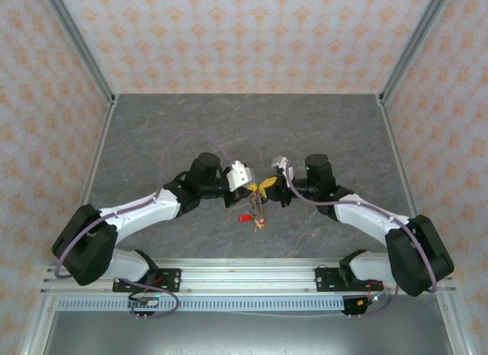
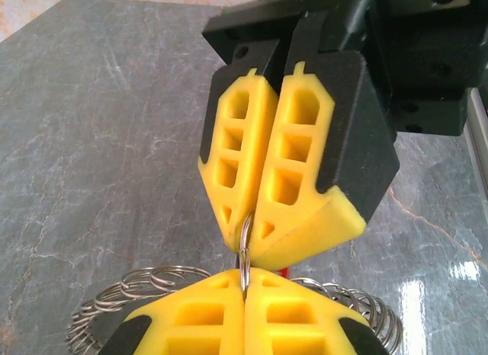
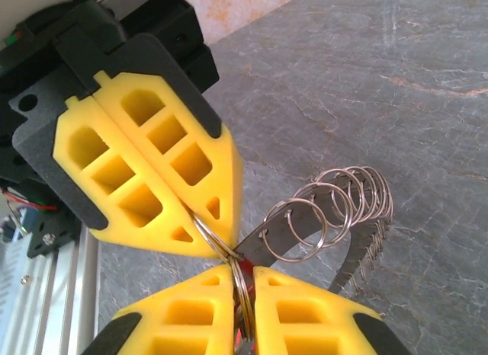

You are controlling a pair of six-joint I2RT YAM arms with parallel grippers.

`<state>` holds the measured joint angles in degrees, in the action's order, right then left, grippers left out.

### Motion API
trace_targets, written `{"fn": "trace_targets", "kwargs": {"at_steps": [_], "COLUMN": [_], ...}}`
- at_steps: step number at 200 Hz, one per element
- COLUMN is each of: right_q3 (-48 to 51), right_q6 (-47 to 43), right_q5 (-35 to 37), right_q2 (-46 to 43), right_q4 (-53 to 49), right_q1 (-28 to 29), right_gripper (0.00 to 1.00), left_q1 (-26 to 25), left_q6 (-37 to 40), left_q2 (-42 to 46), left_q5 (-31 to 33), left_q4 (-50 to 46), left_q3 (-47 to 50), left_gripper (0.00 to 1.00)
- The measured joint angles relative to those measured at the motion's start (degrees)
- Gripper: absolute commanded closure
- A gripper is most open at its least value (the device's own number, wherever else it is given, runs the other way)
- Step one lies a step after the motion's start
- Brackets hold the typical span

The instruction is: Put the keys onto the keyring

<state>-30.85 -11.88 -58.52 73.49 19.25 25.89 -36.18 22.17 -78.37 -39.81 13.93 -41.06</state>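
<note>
My two grippers meet tip to tip above the table's middle. The left gripper (image 1: 254, 190) (image 2: 244, 283) is shut on a small split ring (image 2: 244, 256). The same ring runs into the right gripper (image 1: 268, 189) (image 3: 244, 277), whose yellow fingers stand slightly apart around it. The keyring (image 3: 301, 222), a flat grey metal hoop threaded with several small wire rings (image 3: 347, 199), hangs just behind the fingertips. Keys (image 1: 258, 214) dangle in a bunch below the grippers, one with a red tag (image 1: 245, 216). Most of each key is hidden in the wrist views.
The grey marbled table (image 1: 244, 134) lies open on all sides of the grippers. Patterned walls with metal corner posts (image 1: 76, 43) close in the back and sides. An aluminium rail (image 1: 244, 275) carrying the arm bases runs along the near edge.
</note>
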Motion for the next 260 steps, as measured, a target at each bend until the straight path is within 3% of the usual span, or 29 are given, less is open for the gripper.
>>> {"fn": "trace_targets", "kwargs": {"at_steps": [18,40,75,134,188,195,231,260], "right_q3": [0.48,0.50,-1.38,-10.71,-22.27,-23.37,-25.14,-25.05], "right_q6": [3.13,6.45,12.24,14.56,8.68,8.07,6.84,5.53], "right_q5": [-0.50,-0.94,-3.06,-8.15,-8.07,-7.80,-5.64,-3.15], "right_q2": [1.18,2.14,5.35,13.73,20.28,20.79,21.35,20.06], "right_q4": [1.79,3.10,3.32,-9.42,-29.51,-31.47,-36.39,-37.73], "right_q1": [-0.90,-1.22,-1.70,-2.45,-1.75,-1.57,-1.27,-1.14], "right_gripper": [0.89,1.00,1.00,1.00,1.00,0.96,0.91,0.72], "left_q1": [0.31,0.37,0.76,1.42,1.42,1.42,1.14,0.83], "left_q6": [-1.38,-2.36,-3.63,-5.27,-5.68,-5.68,-5.68,-5.62], "left_q2": [0.00,0.00,0.00,-1.70,-3.80,-3.91,-4.52,-4.50], "left_q5": [-0.24,-0.22,-0.20,1.09,1.27,1.27,1.29,1.27], "left_q4": [1.64,3.32,4.72,7.41,8.24,8.24,8.33,8.24], "left_q3": [0.87,1.60,2.21,2.95,2.99,2.99,2.97,2.97], "left_gripper": [1.00,1.00,1.00,1.00,1.00,1.00,1.00,1.00]}}
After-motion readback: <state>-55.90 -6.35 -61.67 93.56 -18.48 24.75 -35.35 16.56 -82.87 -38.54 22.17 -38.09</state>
